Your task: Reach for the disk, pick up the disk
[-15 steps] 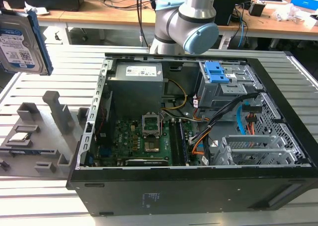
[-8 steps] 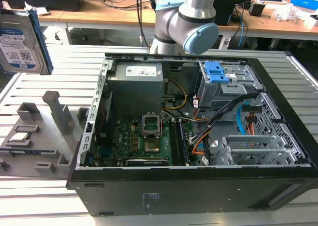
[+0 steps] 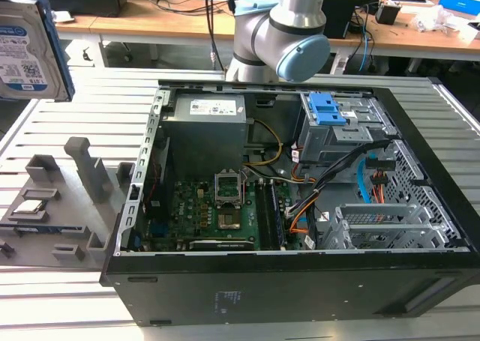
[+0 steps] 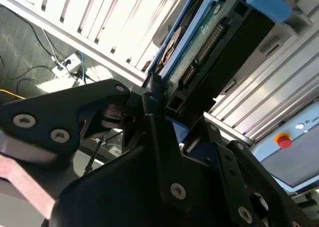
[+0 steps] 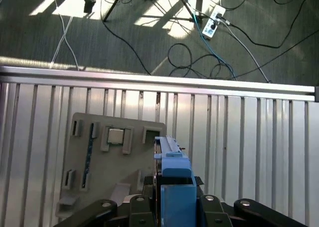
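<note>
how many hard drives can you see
1: the disk, raised at the exterior view's upper left above the grey fixture tray, held edge-on in the gripper. Others may hide inside the case.

The disk hangs high at the exterior view's left, label facing out, well above the grey fixture tray on the slatted table. Beside the tray lies an open computer case, its green motherboard exposed. The robot arm rises behind the case.
</note>
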`<state>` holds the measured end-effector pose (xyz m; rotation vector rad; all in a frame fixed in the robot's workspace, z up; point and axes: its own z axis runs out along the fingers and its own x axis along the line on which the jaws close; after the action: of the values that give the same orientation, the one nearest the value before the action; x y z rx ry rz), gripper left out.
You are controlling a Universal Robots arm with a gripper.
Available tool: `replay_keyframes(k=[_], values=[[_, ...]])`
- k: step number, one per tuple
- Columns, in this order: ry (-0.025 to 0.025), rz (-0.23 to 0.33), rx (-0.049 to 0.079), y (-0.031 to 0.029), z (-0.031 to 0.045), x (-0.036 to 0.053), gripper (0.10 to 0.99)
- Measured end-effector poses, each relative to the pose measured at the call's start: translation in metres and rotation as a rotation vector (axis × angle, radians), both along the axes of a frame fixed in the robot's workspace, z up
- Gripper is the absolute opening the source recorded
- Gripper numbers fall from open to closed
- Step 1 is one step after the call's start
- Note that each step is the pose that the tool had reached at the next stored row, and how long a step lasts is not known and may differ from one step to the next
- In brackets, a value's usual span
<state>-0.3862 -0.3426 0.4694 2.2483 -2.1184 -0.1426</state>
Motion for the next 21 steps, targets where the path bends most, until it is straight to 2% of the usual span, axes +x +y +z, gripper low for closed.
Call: replay_keyframes(k=[2,6,8,10,14,19,21], values=[[-0.0002,0.0,0.0,0.0002,0.0033,-0.0001,0.365],[0.0001,0.0,0.0,0.0002,0.0035,-0.0001,0.365],[0.0003,0.0,-0.001,0.0004,0.0036,0.0028,0.365],[0.0001,0.0,-0.002,0.0002,0.0034,0.0148,0.365],[0.0002,0.0,-0.003,0.0003,0.003,0.0447,0.365],[0.0001,0.0,-0.005,0.0005,0.0028,0.07,0.365],[0.0001,0.0,-0.006,0.0006,0.0026,0.0826,0.365]])
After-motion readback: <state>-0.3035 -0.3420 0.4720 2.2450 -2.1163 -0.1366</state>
